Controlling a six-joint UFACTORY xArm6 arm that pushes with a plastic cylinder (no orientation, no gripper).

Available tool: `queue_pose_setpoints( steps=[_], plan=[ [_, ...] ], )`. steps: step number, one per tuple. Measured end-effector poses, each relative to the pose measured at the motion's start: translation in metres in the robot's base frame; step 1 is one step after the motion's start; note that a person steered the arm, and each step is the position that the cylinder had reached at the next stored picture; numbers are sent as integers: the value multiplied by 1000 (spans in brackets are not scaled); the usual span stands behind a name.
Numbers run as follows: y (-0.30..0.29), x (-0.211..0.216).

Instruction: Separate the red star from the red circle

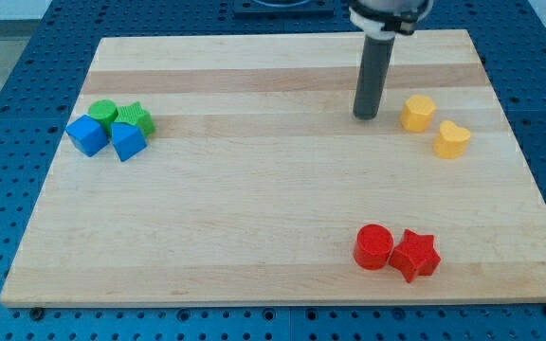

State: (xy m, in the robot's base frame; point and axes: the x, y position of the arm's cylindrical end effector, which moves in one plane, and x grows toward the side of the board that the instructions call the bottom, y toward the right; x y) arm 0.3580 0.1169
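Red pair: red circle (373,246) and red star (415,255) sit touching near the worktop (254,237) bottom edge, star at the circle's 3 o'clock.
Tool: no jaws on this thing, so nothing to open or close, just a bare rod holding nothing. My tip (366,116) is up near the top, well apart from the pair.
Key relation: reds lie at roughly 6 o'clock from my tip, a long way down.
Next move, my guess: swing down and come in between them, nudging the star toward 3 o'clock.
Neighbours: yellow blocks (418,112) just at the tip's 3 o'clock; green and blue cluster (112,130) far off at 9 o'clock.
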Motion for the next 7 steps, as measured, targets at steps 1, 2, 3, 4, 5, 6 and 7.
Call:
queue_pose_setpoints(
  steps=[1, 2, 3, 4, 5, 6, 7],
  plan=[
    [35, -1],
    [62, 13],
    [70, 17],
    [47, -2],
    [69, -28],
    [103, -31],
    [18, -12]
  ],
)
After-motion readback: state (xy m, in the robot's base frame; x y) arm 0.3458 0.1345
